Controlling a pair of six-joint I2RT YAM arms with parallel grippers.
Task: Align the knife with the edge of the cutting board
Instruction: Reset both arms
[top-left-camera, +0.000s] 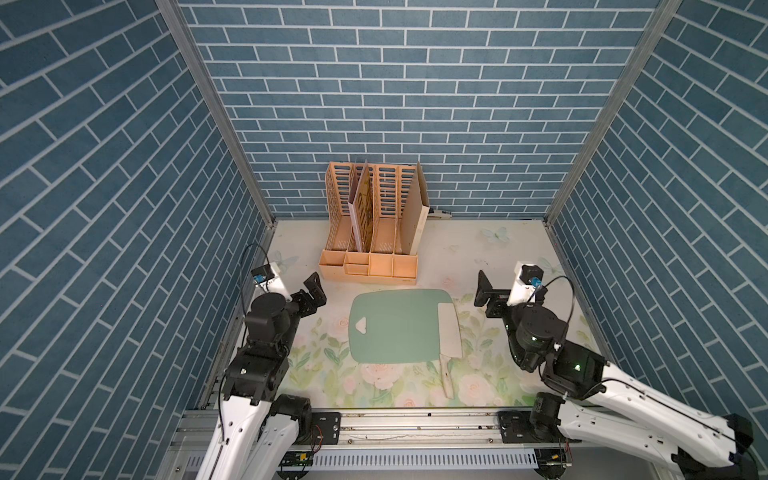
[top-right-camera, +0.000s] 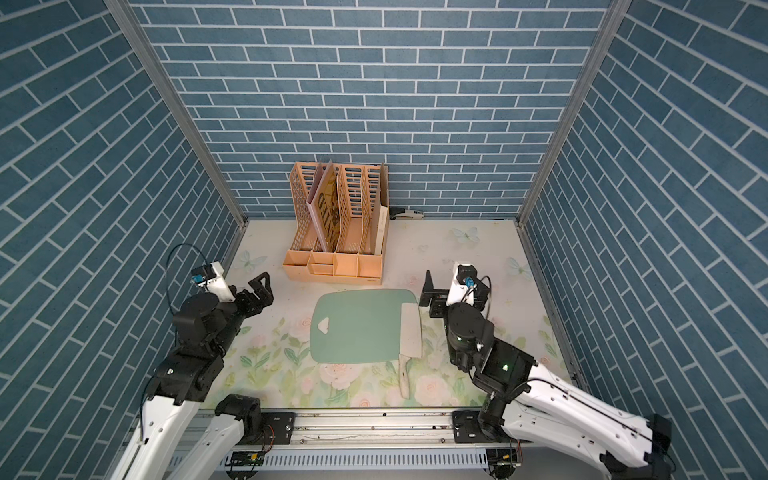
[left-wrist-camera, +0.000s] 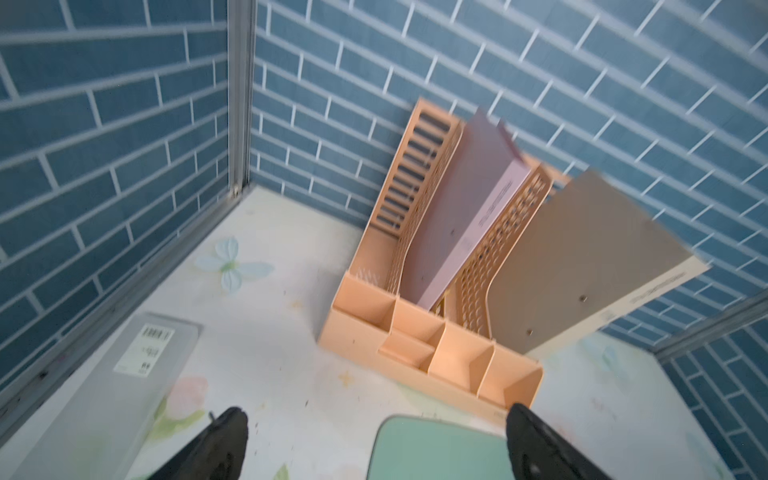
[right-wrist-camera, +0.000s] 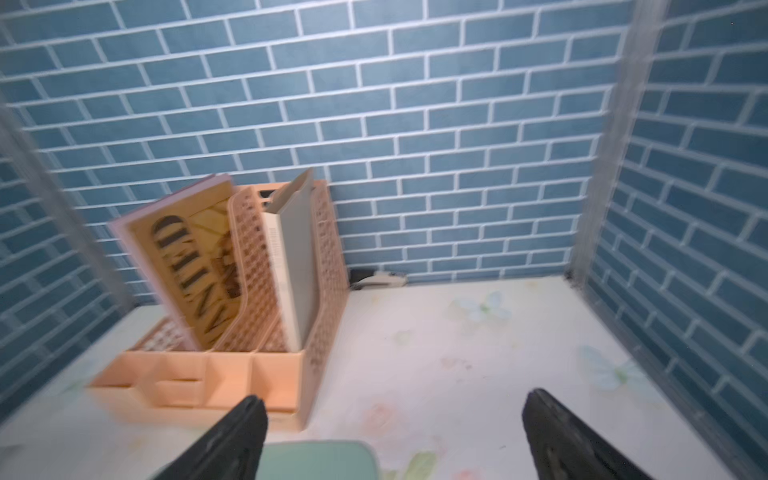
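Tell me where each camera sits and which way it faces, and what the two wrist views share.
Top views: above the front rail, looking down at the table and back wall; left arm, right arm, cutting board, knife.
Left wrist: on the left arm, facing the back left corner; open left gripper, grey box.
Right wrist: on the right arm, facing the back wall; open right gripper.
Shared: both wrist views catch the file organizer and a cutting board corner.

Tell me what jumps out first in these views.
The green cutting board lies mid-table, the knife along its right short edge, handle sticking off the front. A peach file rack stands behind; the left fingers and right fingers flank the board, open and empty.
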